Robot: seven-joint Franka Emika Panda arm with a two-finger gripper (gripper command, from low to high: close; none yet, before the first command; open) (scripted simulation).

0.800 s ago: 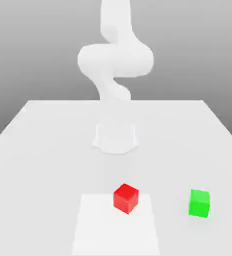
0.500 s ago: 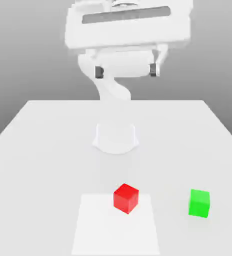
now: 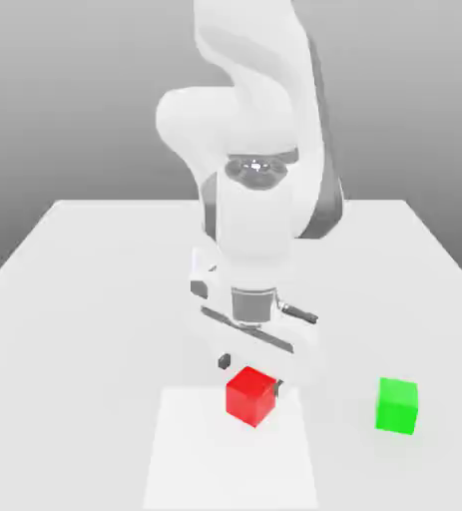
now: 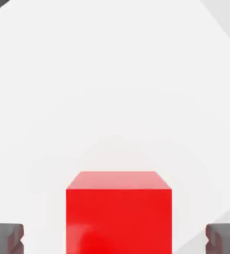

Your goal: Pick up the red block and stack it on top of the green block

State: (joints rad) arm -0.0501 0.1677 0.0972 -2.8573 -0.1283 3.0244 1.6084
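Exterior view: one white robot arm, bent down over a pale table (image 3: 95, 329); its two-finger gripper (image 3: 251, 374) at the small, smooth bright red cube (image 3: 250, 396). Red cube on the table, partly over a white square patch (image 3: 230, 459). One small, smooth bright green cube (image 3: 396, 406), well apart towards the exterior view's right.

Hand view: dark fingertips spread wide, one on each side of the red cube, a gap at both faces; nothing held. Cube faces square to the fingers.

Handling, as judged: light, stiff, not fragile; smooth faces perhaps a little slippery. Best hold: two opposite upright faces, centred, at mid-height, leaving the underside free for stacking. An off-centre pinch could twist it.
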